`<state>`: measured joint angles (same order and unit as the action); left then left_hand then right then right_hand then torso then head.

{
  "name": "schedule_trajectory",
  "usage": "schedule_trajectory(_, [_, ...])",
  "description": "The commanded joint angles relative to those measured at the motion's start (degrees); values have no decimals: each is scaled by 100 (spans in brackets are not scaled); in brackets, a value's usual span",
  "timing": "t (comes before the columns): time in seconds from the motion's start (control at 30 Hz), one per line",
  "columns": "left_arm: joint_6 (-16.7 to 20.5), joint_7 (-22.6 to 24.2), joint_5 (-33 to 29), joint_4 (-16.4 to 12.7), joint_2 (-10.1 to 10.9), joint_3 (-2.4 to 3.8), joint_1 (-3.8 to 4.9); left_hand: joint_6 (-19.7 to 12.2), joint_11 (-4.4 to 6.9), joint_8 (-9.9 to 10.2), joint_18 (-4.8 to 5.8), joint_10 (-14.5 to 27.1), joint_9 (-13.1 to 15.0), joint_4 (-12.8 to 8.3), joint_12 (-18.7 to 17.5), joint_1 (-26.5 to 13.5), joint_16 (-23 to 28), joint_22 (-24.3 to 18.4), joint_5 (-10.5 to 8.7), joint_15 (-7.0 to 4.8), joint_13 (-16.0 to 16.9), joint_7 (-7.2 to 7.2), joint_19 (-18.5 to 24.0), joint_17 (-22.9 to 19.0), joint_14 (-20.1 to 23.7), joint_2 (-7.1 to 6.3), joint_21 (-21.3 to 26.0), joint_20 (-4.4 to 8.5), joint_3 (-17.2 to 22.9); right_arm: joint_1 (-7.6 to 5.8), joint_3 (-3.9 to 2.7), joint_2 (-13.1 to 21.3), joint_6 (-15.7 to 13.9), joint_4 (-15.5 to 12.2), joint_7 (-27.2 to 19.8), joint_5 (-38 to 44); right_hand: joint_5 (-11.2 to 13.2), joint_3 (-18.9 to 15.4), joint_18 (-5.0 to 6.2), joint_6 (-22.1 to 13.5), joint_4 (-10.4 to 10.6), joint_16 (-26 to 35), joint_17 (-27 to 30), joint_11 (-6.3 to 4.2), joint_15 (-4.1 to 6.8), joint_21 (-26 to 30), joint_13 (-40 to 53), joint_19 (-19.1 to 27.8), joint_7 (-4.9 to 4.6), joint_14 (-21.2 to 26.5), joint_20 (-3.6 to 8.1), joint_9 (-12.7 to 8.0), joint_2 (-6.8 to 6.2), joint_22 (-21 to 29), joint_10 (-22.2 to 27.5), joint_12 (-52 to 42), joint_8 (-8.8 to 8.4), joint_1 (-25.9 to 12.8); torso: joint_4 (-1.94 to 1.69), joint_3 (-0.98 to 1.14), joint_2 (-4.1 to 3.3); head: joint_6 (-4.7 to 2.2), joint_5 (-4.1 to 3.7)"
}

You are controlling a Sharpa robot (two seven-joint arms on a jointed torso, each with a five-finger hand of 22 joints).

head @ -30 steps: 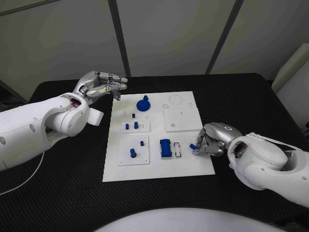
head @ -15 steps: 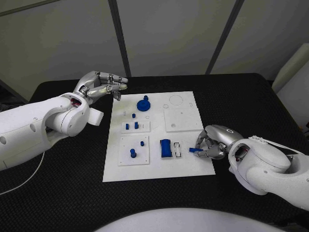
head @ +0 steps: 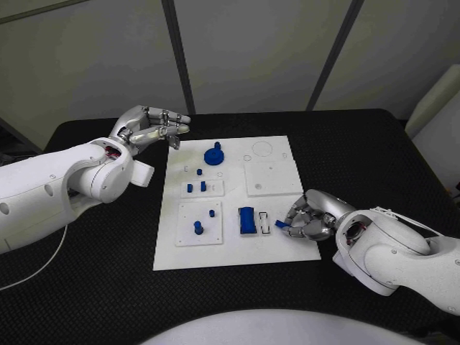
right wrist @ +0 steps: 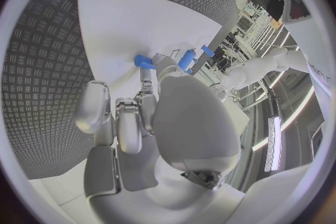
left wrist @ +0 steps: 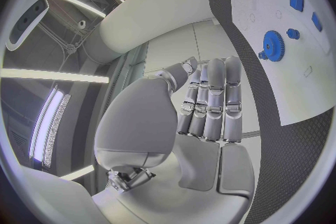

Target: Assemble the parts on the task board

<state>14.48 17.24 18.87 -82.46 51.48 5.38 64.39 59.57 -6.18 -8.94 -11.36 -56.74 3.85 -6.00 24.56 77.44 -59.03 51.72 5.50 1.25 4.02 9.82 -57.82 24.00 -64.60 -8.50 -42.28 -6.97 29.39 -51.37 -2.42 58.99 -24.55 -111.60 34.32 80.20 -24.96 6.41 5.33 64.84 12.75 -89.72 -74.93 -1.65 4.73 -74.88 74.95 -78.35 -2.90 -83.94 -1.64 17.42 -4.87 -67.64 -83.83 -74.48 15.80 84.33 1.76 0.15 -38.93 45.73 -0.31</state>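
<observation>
The white task board [head: 241, 248] lies mid-table. On it are a blue gear [head: 215, 154], a blue block [head: 246, 219] and several small blue pegs [head: 197, 228]. My right hand [head: 313, 219] hangs over the board's near right edge and pinches a small blue part [head: 283, 223] at its fingertips, just right of a narrow white slot [head: 264, 221]. The right wrist view shows that part [right wrist: 144, 60] at the fingertips above the board [right wrist: 126, 22]. My left hand [head: 147, 129] hovers off the board's far left corner, fingers curled in, holding nothing. The left wrist view shows the gear [left wrist: 274, 45].
A raised white square plate sits on the board's right half, with a round outline [head: 261, 150] above it. Black table [head: 375, 151] surrounds the board, and a grey wall stands behind it.
My right hand has drawn a little toward the table's near edge and leftward, carrying the blue part closer to the slot. The left arm has not moved.
</observation>
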Motion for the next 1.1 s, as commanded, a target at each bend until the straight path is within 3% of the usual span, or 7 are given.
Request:
schedule_trajectory(0.03, [-44,42,-8,-15,-4,4,7,-42,-1,-12,87,54,2,-39,39,0,25,9,-17,31,4,-2,5,-9,10,54,19,-30,-8,-5,0,-61,-352,-15,-41,-419,-32,158,-57,1,46,-28,-1507,-8,35,-17,495,-28,44,-606,25,102,-54,-15,-30,-25,60,-149,-6,2,-1,0,-2])
schedule_trajectory(0.47, [-49,42,-8,-1,-19,4,7,-42,-1,-12,87,54,2,-39,39,0,25,9,-17,31,4,-2,5,-9,10,54,19,-30,-8,-5,-1,-222,-534,37,-140,-585,-68,362,-68,28,229,-28,-1507,-27,50,-55,528,-64,68,-606,37,171,-149,-76,-64,-68,119,-481,4,4,-4,7,11])
schedule_trajectory(0.77, [-57,40,-8,4,-33,4,7,-42,-1,-12,87,54,2,-39,39,0,25,9,-17,31,4,-2,5,-9,10,54,19,-30,-8,-6,-1,-398,-364,142,-166,-707,-44,420,-69,54,355,-28,-1507,-34,54,-56,542,-68,77,-606,42,224,-226,-84,-78,-82,166,-765,-9,-1,-1,13,7])
schedule_trajectory(0.83, [-59,39,-8,6,-34,4,7,-42,-1,-12,87,54,2,-39,39,0,25,9,-17,31,4,-2,5,-9,10,54,19,-30,-8,-6,-1,-430,-330,163,-160,-720,-208,397,-71,63,363,-28,-1507,-33,55,-57,549,-70,79,-606,42,245,-252,-89,-86,-91,184,-903,-7,0,0,14,14])
schedule_trajectory(0.9, [-61,37,-8,9,-36,4,7,-42,-1,-12,87,54,2,-39,39,0,25,9,-17,31,4,-2,5,-9,10,54,19,-30,-8,-7,-1,-464,-295,185,-155,-728,-547,331,-71,70,345,-28,-1507,-38,58,-59,555,-74,85,-606,48,277,-281,-96,-92,-96,210,-1036,4,2,0,14,18])
schedule_trajectory(1.1, [-72,32,-8,9,-42,4,7,-45,-2,-15,87,65,1,-44,46,1,24,12,-16,30,2,-1,6,-13,10,56,19,-30,-5,-7,-1,-527,-169,251,-104,-738,-614,241,-71,77,356,-28,-1507,-38,60,-56,564,-73,84,-606,49,309,-290,-96,-98,-104,236,-1163,0,0,-1,15,19])
